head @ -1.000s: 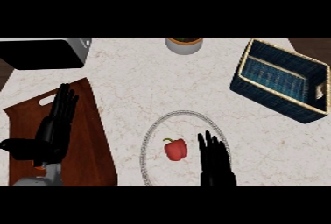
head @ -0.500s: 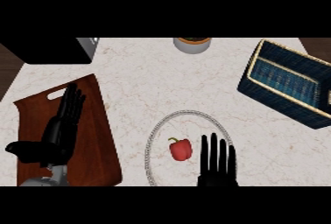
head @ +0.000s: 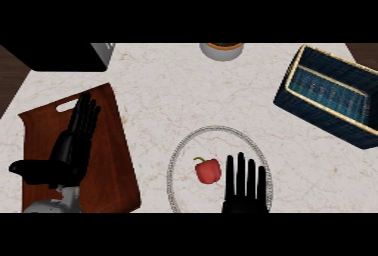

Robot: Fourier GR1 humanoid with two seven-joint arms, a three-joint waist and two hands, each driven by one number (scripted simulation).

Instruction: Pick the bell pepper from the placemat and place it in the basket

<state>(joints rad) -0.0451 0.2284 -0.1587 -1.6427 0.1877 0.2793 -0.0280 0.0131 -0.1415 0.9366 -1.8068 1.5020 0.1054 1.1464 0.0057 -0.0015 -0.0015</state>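
A small red bell pepper (head: 208,171) with a green stem lies on a round pale placemat (head: 193,145) near the counter's front edge. Just to the pepper's right, my right hand (head: 245,186) is over the placemat, open, fingers straight and pointing away from me; it does not hold the pepper. At the far right stands the dark blue basket (head: 330,92) with a tan rim, nothing visible inside. My left hand (head: 70,148) rests open at the left, above a wooden cutting board.
A reddish-brown cutting board (head: 111,150) with a handle hole covers the left of the counter. A black appliance (head: 55,56) fills the back left corner. A grey cup with an orange top (head: 221,50) stands at the back edge.
The view has shifted, so everything sits slightly further right. My right hand's fingers have turned from tilted left to pointing straight away, still beside the pepper. The left hand keeps its pose.
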